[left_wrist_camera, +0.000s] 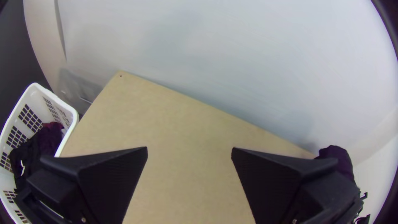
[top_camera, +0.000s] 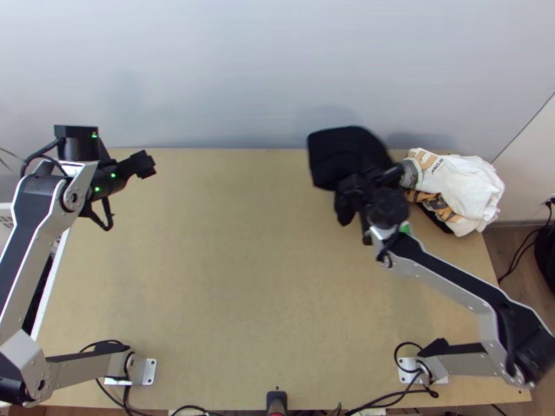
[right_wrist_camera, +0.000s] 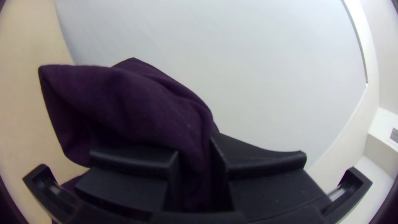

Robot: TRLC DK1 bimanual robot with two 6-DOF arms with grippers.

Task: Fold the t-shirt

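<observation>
- T-shirt [top_camera: 347, 149], one: dark, smooth, softly creased cloth, bunched, near the far edge of the bench [top_camera: 243, 277], right of centre.
- Right end effector [top_camera: 355, 186]: fingers closed on a fold of the t-shirt.
- Left end effector [top_camera: 142, 165], at far left: fingers spread wide, holding nothing.
- White, printed garment [top_camera: 472, 187]: crumpled, far right.
- Basket [left_wrist_camera: 72, 122], one: white latticed plastic, left, containing dark clothes [left_wrist_camera: 49, 139].

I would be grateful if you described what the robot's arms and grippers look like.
The left arm and right arm have silver-grey links with black panels and black joints. Small green lights dot the left wrist, where black cables loop. The left gripper and right gripper have wide black fingers.
</observation>
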